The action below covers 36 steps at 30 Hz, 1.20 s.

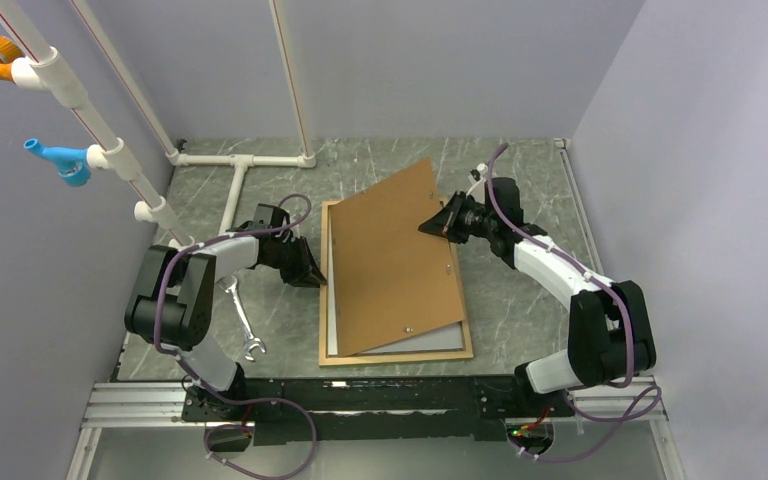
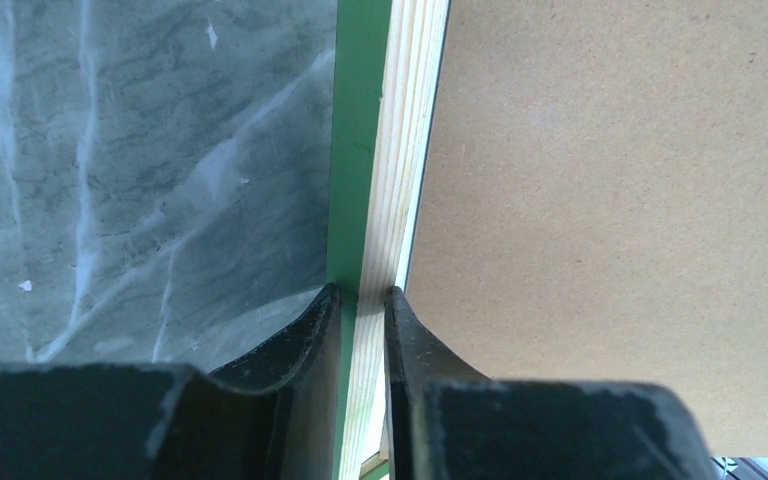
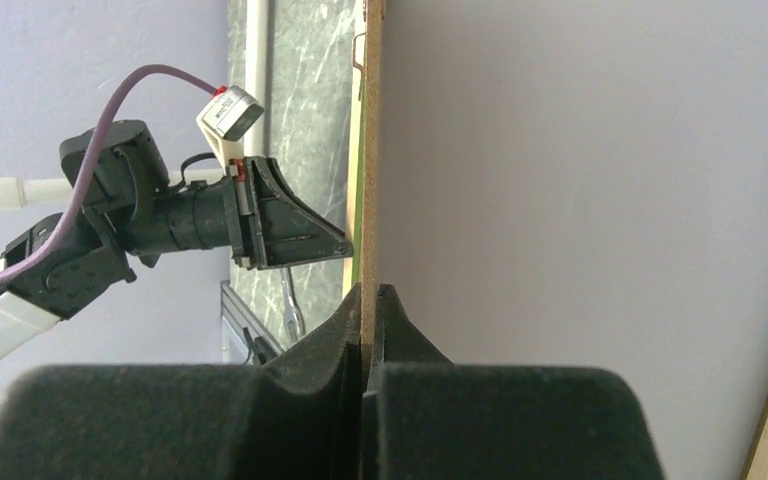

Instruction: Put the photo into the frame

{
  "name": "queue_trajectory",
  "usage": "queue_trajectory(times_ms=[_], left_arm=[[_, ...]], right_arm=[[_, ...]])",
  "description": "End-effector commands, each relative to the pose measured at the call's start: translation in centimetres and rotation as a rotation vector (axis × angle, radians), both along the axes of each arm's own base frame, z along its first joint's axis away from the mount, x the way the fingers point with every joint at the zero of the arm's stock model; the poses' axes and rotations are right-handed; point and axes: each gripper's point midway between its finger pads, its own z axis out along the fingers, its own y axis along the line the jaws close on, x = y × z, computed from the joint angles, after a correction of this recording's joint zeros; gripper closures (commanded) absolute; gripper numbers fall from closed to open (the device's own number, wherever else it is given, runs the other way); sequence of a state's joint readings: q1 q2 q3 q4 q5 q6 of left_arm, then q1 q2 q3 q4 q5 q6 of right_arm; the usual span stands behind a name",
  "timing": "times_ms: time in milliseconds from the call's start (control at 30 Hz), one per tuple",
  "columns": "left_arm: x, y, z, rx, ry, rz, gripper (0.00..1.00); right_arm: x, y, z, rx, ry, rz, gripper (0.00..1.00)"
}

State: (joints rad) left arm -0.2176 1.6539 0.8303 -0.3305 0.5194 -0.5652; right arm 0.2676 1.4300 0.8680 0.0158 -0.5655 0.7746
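At the lower left of the overhead view a wrench [image 1: 245, 325] lies on the marble table [image 1: 520, 300]. Just right of it, the left gripper [image 1: 318, 282] [image 2: 362, 300] pinches the left rail of the frame [image 1: 400, 356] [image 2: 380, 150], which lies flat at centre, tan face up. A pale surface [image 1: 420, 342] shows inside it; whether that is the photo cannot be told. The brown backing board [image 1: 390, 260] [image 3: 372, 150] slants over the frame, its upper right edge clamped in the right gripper [image 1: 428, 227] [image 3: 369, 295].

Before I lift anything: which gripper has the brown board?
The right gripper, shut on the board's right edge; the left gripper pinches the frame's left rail instead.
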Motion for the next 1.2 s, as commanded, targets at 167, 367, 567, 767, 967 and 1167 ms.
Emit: queue_trajectory(times_ms=[167, 367, 567, 767, 967, 1167], left_arm=[[-0.3, 0.8, -2.0, 0.092, 0.024, -0.011, 0.93], [-0.4, 0.7, -2.0, 0.094, 0.025, -0.016, 0.93], [-0.3, 0.5, -1.9, 0.091, 0.020, -0.017, 0.93], [-0.2, 0.4, -1.8, 0.092, 0.017, -0.018, 0.91], [0.0, 0.7, -1.3, 0.111, 0.002, -0.019, 0.78], [0.3, 0.8, -0.9, 0.124, -0.010, -0.021, 0.67]], right_arm=[[-0.3, 0.2, -1.5, 0.026, -0.024, -0.035, 1.00], [-0.9, 0.6, -3.1, 0.019, 0.011, -0.034, 1.00], [-1.7, 0.3, -4.7, 0.005, 0.032, -0.046, 1.00], [-1.8, 0.1, -5.6, -0.025, 0.033, -0.039, 0.97], [-1.5, 0.3, -6.0, -0.066, 0.041, 0.003, 0.73], [-1.5, 0.0, -6.7, -0.118, 0.050, 0.017, 0.45]])
